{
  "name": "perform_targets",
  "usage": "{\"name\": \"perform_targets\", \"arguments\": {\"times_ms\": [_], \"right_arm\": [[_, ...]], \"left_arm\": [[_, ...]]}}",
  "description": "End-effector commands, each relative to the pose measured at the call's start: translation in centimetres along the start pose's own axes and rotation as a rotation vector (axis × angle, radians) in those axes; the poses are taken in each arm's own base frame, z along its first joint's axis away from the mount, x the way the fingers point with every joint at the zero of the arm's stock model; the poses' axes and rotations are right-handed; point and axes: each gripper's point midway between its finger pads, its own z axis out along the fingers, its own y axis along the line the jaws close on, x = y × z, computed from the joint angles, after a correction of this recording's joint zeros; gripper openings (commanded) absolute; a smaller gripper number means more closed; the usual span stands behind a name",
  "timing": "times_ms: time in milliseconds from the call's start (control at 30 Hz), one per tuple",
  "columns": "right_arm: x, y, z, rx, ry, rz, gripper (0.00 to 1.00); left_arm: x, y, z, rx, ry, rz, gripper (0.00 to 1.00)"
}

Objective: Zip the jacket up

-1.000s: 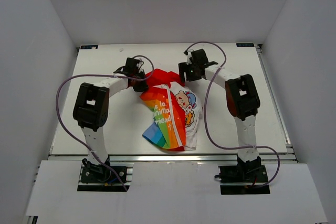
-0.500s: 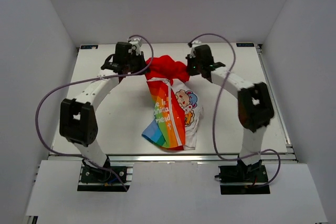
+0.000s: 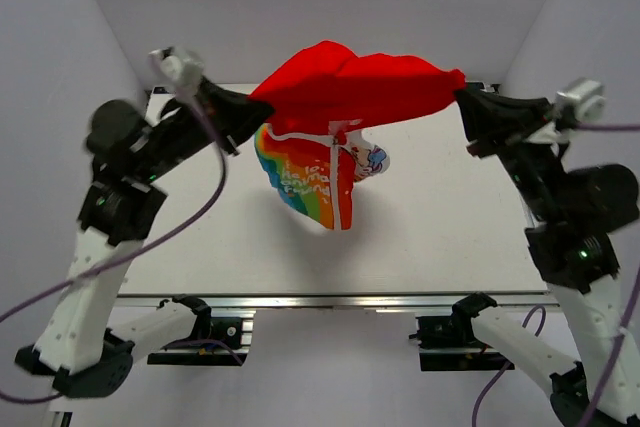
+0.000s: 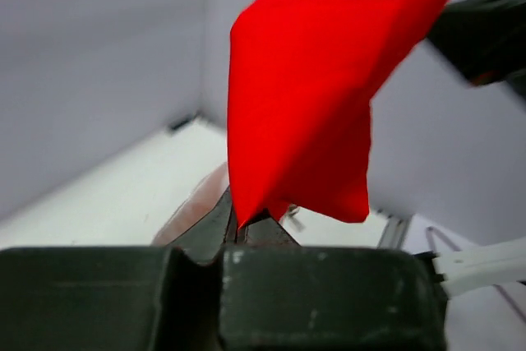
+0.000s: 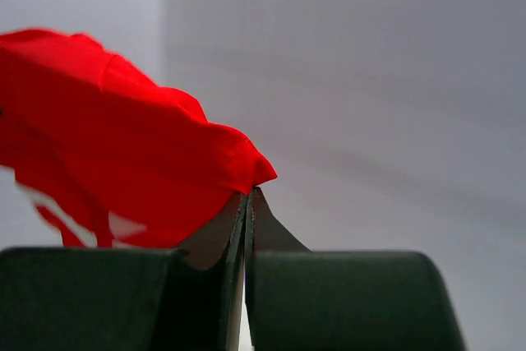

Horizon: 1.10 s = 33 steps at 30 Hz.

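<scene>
Jacket point(image 3: 345, 97) hangs in the air above the table point(image 3: 450, 217), with the red hood stretched between the two arms and the striped and print halves dangling below. Left gripper point(image 3: 256, 107) is pinched tight on the hood's left end. Right gripper point(image 3: 463, 90) is pinched tight on its right end.

Jacket point(image 3: 350, 87): one. Claws: two, left claw point(image 3: 255, 107) and right claw point(image 3: 462, 97). Table point(image 3: 450, 227): one.
</scene>
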Motion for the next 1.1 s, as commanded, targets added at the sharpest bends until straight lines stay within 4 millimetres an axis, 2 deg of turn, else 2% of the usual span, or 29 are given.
{"name": "perform_targets", "arguments": {"times_ms": [0, 33, 67, 133, 200, 267, 333, 400, 467, 500, 533, 600, 633, 667, 700, 733, 767, 800, 833, 867, 900, 933, 967, 1000, 1033, 1067], "right_arm": [[-5.5, 0.8, -2.3, -0.033, -0.121, -0.07, 0.0], [-8.1, 1.2, -3.5, -0.039, -0.18, -0.079, 0.0], [-9.1, 1.5, -4.0, -0.051, -0.204, -0.083, 0.0], [-11.5, 1.9, -5.0, -0.06, -0.255, -0.09, 0.0], [-12.3, 2.3, -5.3, -0.081, -0.275, -0.091, 0.0], [-12.3, 2.2, -5.0, -0.077, -0.279, -0.062, 0.0], [-11.2, 1.5, -4.0, -0.046, -0.25, -0.044, 0.0], [-8.7, 0.2, -2.6, 0.014, -0.188, -0.023, 0.0], [-5.1, -1.3, -0.4, 0.078, -0.102, -0.01, 0.0], [-2.6, -2.1, 0.4, 0.113, -0.049, -0.005, 0.0], [0.4, -3.5, 1.8, 0.173, 0.015, 0.001, 0.0], [6.6, -5.0, 3.7, 0.236, 0.137, -0.001, 0.0], [8.8, -5.8, 4.2, 0.273, 0.178, -0.01, 0.0], [10.9, -6.2, 4.8, 0.284, 0.217, -0.015, 0.0], [15.8, -6.9, 5.8, 0.299, 0.318, -0.018, 0.0], [18.1, -7.2, 6.2, 0.312, 0.366, -0.018, 0.0], [20.6, -7.6, 6.6, 0.317, 0.419, -0.02, 0.0], [25.8, -8.8, 7.3, 0.335, 0.524, -0.017, 0.0], [28.1, -8.9, 7.7, 0.314, 0.57, 0.017, 0.0], [30.7, -9.8, 8.0, 0.317, 0.621, 0.041, 0.0], [35.2, -12.1, 8.4, 0.351, 0.71, 0.072, 0.0], [37.1, -12.5, 8.6, 0.349, 0.757, 0.126, 0.32], [38.8, -13.1, 8.5, 0.349, 0.82, 0.153, 0.51], [41.8, -13.6, 8.1, 0.349, 0.902, 0.186, 0.74], [41.3, -12.9, 8.7, 0.31, 0.922, 0.216, 0.89], [41.5, -12.7, 8.6, 0.292, 0.928, 0.216, 0.89]], "left_arm": [[-7.3, -5.2, -5.1, 0.095, -0.209, 0.081, 0.0], [-8.0, -6.2, -5.7, 0.128, -0.223, 0.081, 0.0], [-9.1, -8.1, -6.7, 0.2, -0.244, 0.105, 0.0], [-9.9, -9.5, -7.3, 0.252, -0.257, 0.087, 0.0], [-10.3, -10.0, -7.3, 0.279, -0.262, 0.083, 0.0], [-9.7, -9.4, -6.4, 0.276, -0.238, 0.056, 0.0], [-8.6, -7.9, -4.5, 0.248, -0.191, 0.028, 0.0], [-6.5, -5.5, -2.6, 0.185, -0.142, -0.01, 0.0], [-3.4, -2.3, -0.2, 0.099, -0.068, -0.055, 0.0], [-2.0, 0.0, 0.8, 0.015, -0.048, -0.059, 0.0], [1.5, 2.9, 2.6, -0.063, 0.025, -0.094, 0.0], [5.6, 7.5, 4.2, -0.216, 0.108, -0.092, 0.0], [9.7, 10.7, 5.6, -0.269, 0.183, -0.114, 0.0], [11.9, 12.5, 6.2, -0.281, 0.219, -0.128, 0.0], [14.3, 14.1, 6.8, -0.274, 0.263, -0.144, 0.0], [19.2, 17.7, 7.7, -0.284, 0.353, -0.211, 0.0], [21.7, 19.7, 8.0, -0.295, 0.396, -0.26, 0.0], [24.0, 22.2, 7.8, -0.319, 0.44, -0.308, 0.0], [24.5, 24.2, 8.7, -0.346, 0.47, -0.335, 0.15], [31.3, 27.7, 9.0, -0.401, 0.596, -0.414, 0.26], [33.1, 29.6, 9.2, -0.434, 0.644, -0.444, 0.29], [30.4, 31.1, 10.7, -0.422, 0.633, -0.456, 0.31], [35.0, 32.9, 10.9, -0.412, 0.712, -0.511, 0.56], [34.6, 33.3, 11.5, -0.393, 0.72, -0.523, 0.9], [34.0, 33.2, 11.9, -0.379, 0.727, -0.533, 0.98], [32.0, 33.5, 12.9, -0.354, 0.679, -0.495, 0.98]]}}
